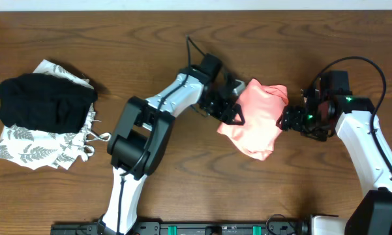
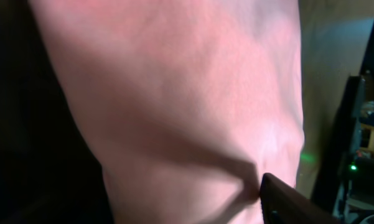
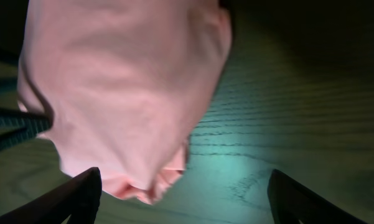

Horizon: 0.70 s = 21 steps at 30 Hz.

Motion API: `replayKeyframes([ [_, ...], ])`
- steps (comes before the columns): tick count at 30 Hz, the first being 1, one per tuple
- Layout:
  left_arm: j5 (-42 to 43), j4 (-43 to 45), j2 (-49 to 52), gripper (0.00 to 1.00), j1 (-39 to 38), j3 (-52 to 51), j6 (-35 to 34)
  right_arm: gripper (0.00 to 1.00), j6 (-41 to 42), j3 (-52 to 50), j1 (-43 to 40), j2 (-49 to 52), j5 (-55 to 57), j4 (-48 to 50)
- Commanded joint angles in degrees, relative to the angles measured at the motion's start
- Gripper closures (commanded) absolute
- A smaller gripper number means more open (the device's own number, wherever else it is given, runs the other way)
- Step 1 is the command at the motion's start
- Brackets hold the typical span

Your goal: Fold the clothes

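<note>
The salmon-pink T-shirt [image 1: 261, 119] lies bunched in a crumpled heap on the wooden table between my two grippers; no lettering shows. My left gripper [image 1: 231, 112] is at its left edge, part open. In the left wrist view the T-shirt [image 2: 174, 93] fills the frame and puckers where my left gripper [image 2: 258, 186] touches it; only one finger shows. My right gripper [image 1: 288, 119] is at the shirt's right edge. In the right wrist view its fingers [image 3: 185, 180] are spread wide, and the T-shirt [image 3: 124, 81] hangs just by the left finger, not gripped.
A black folded garment [image 1: 45, 101] lies on a white garment with grey leaf print [image 1: 32, 149] at the table's far left. A black rail [image 1: 182, 228] runs along the front edge. Bare wood [image 3: 286, 112] lies to the right of the shirt.
</note>
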Motion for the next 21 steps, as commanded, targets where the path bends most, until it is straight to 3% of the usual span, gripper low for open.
replayKeyframes([
  [1, 2.0, 0.2, 0.8, 0.40, -1.8, 0.1, 0.9, 0.18, 0.4, 0.7, -0.4, -0.9, 2.9, -0.6],
  [3, 2.0, 0.2, 0.8, 0.41, -2.5, 0.1, 0.4, 0.19, 0.9, 0.7, -0.4, -0.8, 4.1, -1.4],
  [7, 2.0, 1.5, 0.8, 0.34, -2.7, 0.1, -2.8, 0.24, 0.9, 0.2, -0.4, 0.8, 5.4, -1.2],
  [8, 2.0, 2.1, 0.8, 0.33, -2.5, 0.1, -3.7, 0.36, 0.9, -0.1, -0.4, 1.5, 5.6, -0.3],
  [11, 2.0, 3.5, 0.8, 0.32, -2.3, 0.1, -5.4, 0.88, 3.5, -0.9, -0.5, 3.7, 8.5, 2.3],
  [12, 2.0, 3.7, 0.8, 0.32, -2.2, 0.1, -5.5, 0.97, 5.0, -1.1, -0.6, 4.5, 9.8, 2.9],
  [21, 1.3, 3.7, 0.8, 0.26, -2.0, 0.1, -5.6, 0.99, 7.9, -1.2, -0.8, 13.4, 10.3, 7.0],
])
